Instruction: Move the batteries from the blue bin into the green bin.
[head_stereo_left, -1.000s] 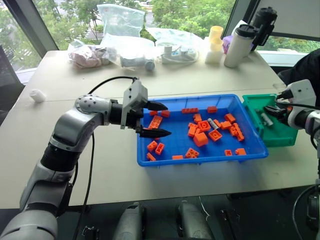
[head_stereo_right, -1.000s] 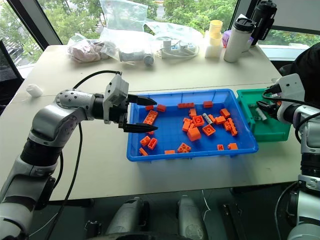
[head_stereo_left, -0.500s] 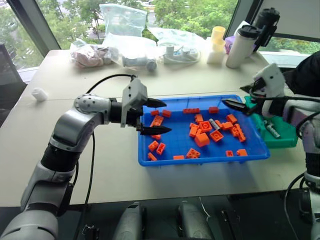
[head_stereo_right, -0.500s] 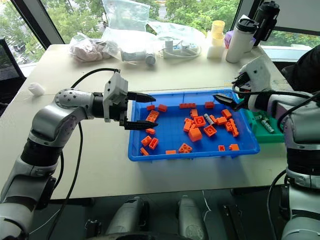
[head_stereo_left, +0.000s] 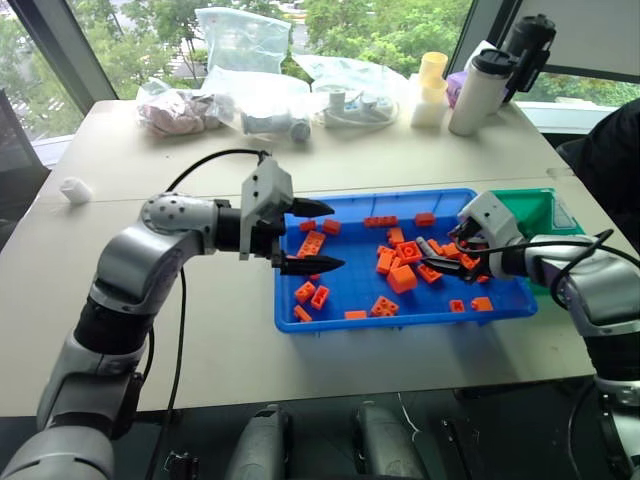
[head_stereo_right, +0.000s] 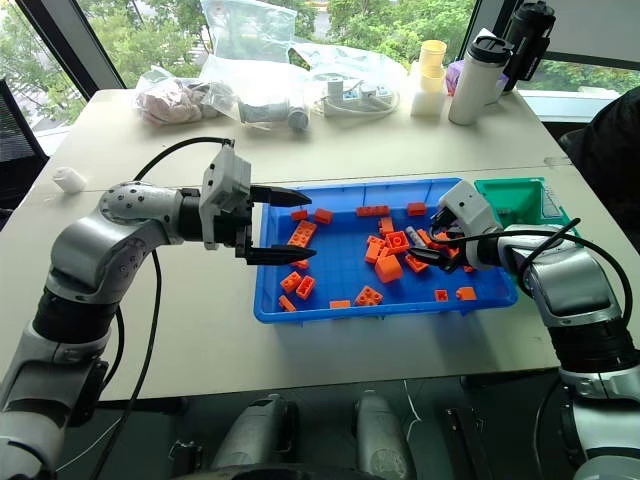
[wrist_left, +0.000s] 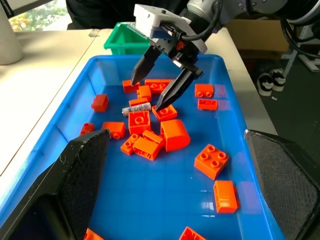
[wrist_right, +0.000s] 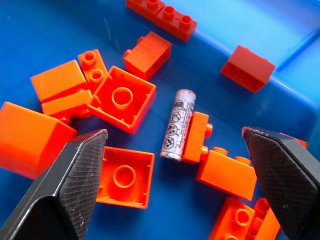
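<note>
One battery visible in the blue bin, flat among orange bricks, touching a brick. Right gripper just above it, jaws wide. Left gripper over the bin's left rim, jaws wide, empty. Green bin against the right edge.

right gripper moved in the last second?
Yes. The right gripper went from over the green bin leftward to above the blue bin, fingers open over a battery.

Blue bin: glossy smooth plastic, reflections seen. Bricks: orange plastic, slight sheen. Battery: silver metallic, printed wrap. Right end effector fingers: black, finely textured matt. Surface: matt beige.
</note>
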